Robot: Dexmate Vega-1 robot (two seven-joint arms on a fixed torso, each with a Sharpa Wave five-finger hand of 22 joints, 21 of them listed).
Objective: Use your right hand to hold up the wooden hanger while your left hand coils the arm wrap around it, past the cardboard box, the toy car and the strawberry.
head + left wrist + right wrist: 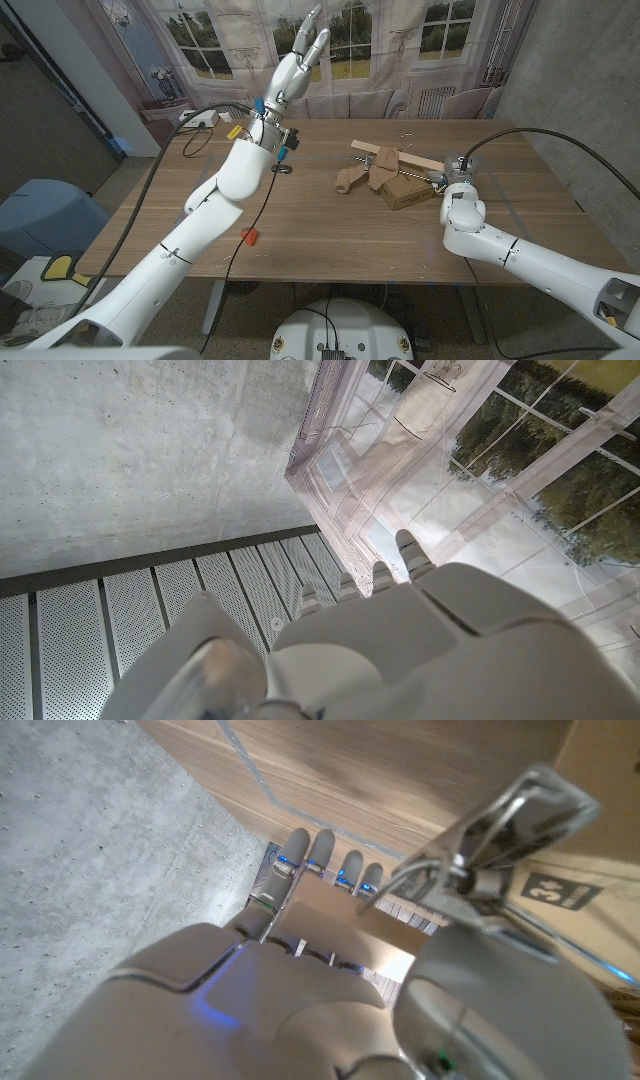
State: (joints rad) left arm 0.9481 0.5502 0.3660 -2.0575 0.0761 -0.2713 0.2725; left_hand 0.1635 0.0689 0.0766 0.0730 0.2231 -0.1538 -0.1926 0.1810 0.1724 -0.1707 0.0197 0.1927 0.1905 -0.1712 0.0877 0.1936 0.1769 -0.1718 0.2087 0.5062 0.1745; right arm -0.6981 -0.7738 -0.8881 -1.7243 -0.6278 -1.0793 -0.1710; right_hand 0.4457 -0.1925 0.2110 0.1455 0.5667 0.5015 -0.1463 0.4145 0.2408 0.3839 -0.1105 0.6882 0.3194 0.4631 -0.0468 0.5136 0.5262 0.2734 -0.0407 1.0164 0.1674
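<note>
Right hand (452, 180): centre right, by the brown cardboard box (402, 191); grip cannot be told.
Left hand (297, 62): raised upper centre, fingers spread, empty.
Light wooden hanger (395, 155): on wooden table (320, 235), behind box.

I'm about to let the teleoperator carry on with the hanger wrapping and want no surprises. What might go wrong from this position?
1. The left hand is raised high above the wooden table, fingers apart, holding nothing; coming down it may snag the black cable along its arm.
2. The right hand sits close against the brown cardboard box and light wooden hanger; its grip is hidden, so lifting could drag the box.
</note>
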